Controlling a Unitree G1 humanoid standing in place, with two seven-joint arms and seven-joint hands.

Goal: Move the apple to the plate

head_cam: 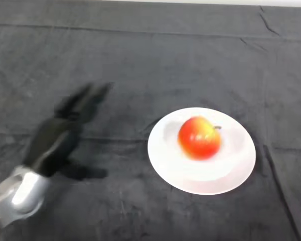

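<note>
A red and yellow apple [199, 137] with a short stem rests on the white plate [231, 173], slightly above the plate's middle. My left hand [54, 142] hovers over the dark cloth well to the left of the plate, apart from it. Its fingers [85, 99] stretch straight toward the upper right and the thumb [85, 172] sticks out to the right. The hand is open and holds nothing.
A dark wrinkled cloth [150, 55] covers the whole table. A pale strip of the far table edge [215, 2] shows along the top of the view.
</note>
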